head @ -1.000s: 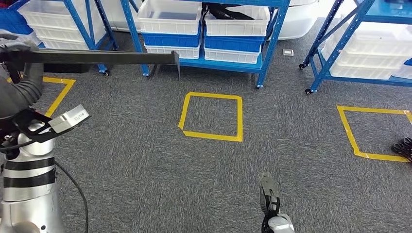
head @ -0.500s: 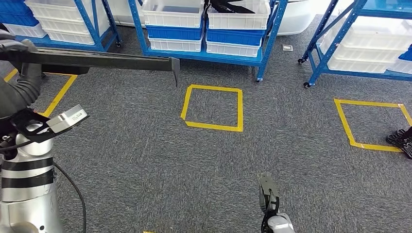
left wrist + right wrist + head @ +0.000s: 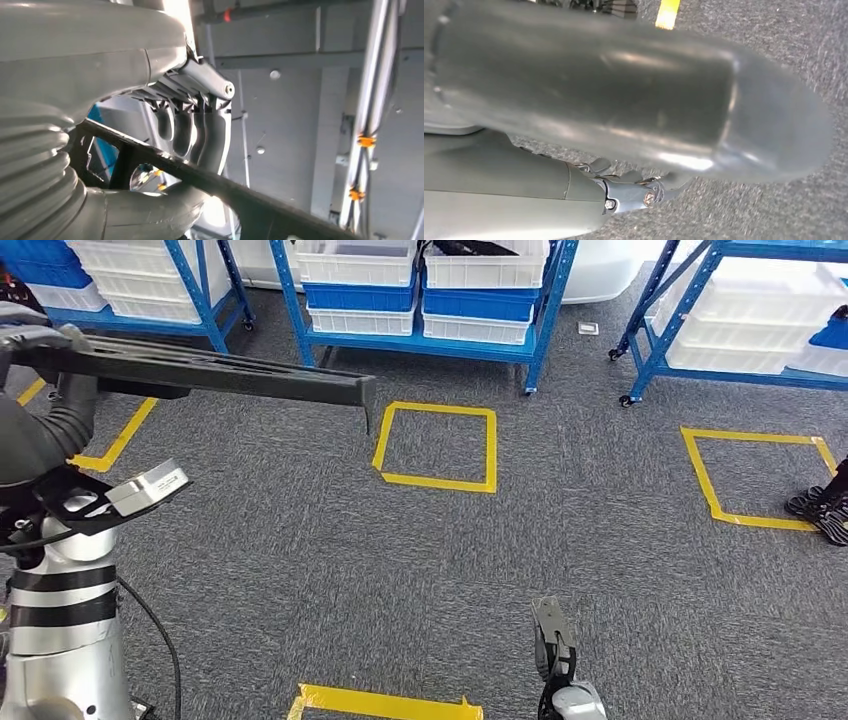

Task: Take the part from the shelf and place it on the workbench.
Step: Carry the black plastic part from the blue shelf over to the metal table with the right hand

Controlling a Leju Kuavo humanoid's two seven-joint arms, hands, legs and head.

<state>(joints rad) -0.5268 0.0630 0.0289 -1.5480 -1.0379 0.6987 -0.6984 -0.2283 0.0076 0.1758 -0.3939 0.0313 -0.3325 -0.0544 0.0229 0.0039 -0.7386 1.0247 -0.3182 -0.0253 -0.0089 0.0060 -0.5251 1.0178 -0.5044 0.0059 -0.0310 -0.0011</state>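
Carpet floor [image 3: 300, 570] is grey w/ wide open room in the middle. 3 full yellow tape squares: 1 centre [image 3: 437, 447] just in front of the middle shelf [image 3: 420, 300], 1 at right [image 3: 760, 477] near the right shelf [image 3: 740, 320], 1 partly hidden at the left edge [image 3: 115, 435]. Another tape strip [image 3: 385, 704] lies at the near edge. Shelves are blue racks w/ white & blue bins [image 3: 355, 260], lined along the far edge. Dark objects [image 3: 825, 505] sit at the right edge of the floor.

Part [image 3: 215, 375]: long black bar, held roughly level above the floor, running from the left edge to a down-turned tip just beside the centre square's left corner.

Left hand [image 3: 40, 345] raised high at left, grips the bar's end; in the left wrist view the fingers [image 3: 187, 132] curl over the bar [image 3: 210, 182] w/ thumb under it. Left arm [image 3: 60, 640] is bent, upright.

Right hand [image 3: 552, 645] hangs low at the near edge, pointing down at the carpet. Holds nothing that I can see; how far the fingers are open, can't tell.
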